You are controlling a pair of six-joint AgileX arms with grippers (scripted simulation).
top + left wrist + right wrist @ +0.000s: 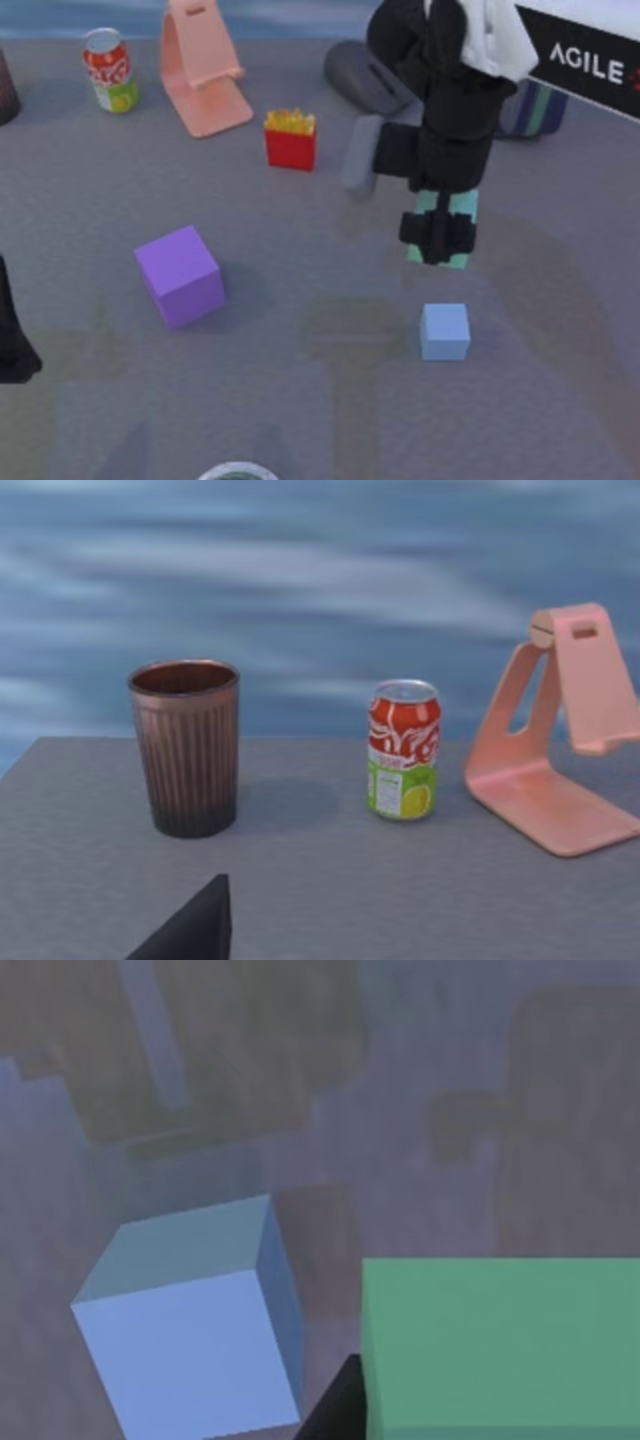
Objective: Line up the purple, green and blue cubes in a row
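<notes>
From above, the right claw (438,238) is seen closed around the green cube (446,222), right of centre on the counter (300,400). The blue cube (445,331) lies near it, and the purple cube (181,274) sits well apart on the left. The left claw is shown at the left edge.

In the left wrist view, a brown cup (186,745), a soda can (404,748) and a pink stand (555,735) are shown.

In the right wrist view, the green cube (500,1345) is shown beside the blue cube (190,1325).

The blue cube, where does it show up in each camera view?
Top view: blue cube sits right of centre, toward the lower edge, below the right pincer.
Left wrist view: not in it.
Right wrist view: it fills the lower left.
Shared landmark: the green cube, beside it in both.
</notes>
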